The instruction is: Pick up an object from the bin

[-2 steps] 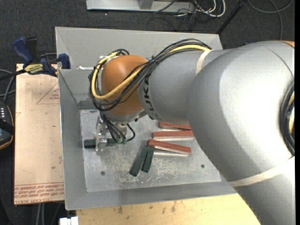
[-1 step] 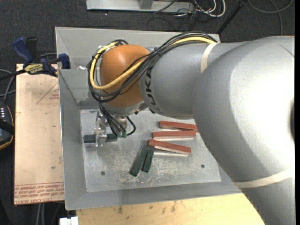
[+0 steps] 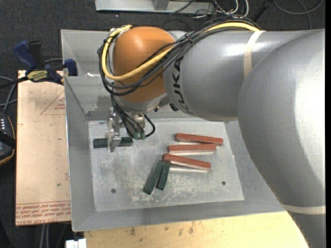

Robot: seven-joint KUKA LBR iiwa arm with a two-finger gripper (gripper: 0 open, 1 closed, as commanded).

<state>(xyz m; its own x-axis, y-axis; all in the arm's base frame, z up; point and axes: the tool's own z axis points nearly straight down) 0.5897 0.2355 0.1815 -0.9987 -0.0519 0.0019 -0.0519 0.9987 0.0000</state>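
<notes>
My gripper point(image 3: 113, 140) hangs below the orange cover at the left side of the bin floor. Its fingers reach down onto a dark green flat bar point(image 3: 101, 143) that lies crosswise there, and the bar's ends stick out on both sides of the fingers. The fingers stand close on either side of the bar. Two more dark green bars point(image 3: 157, 176) lie side by side, slanted, in the middle of the floor.
Three reddish-brown flat sticks point(image 3: 199, 139) lie roughly parallel at the right of the floor, the lowest on a pale strip. The big arm covers the bin's right and back. The sloped left wall is near the gripper.
</notes>
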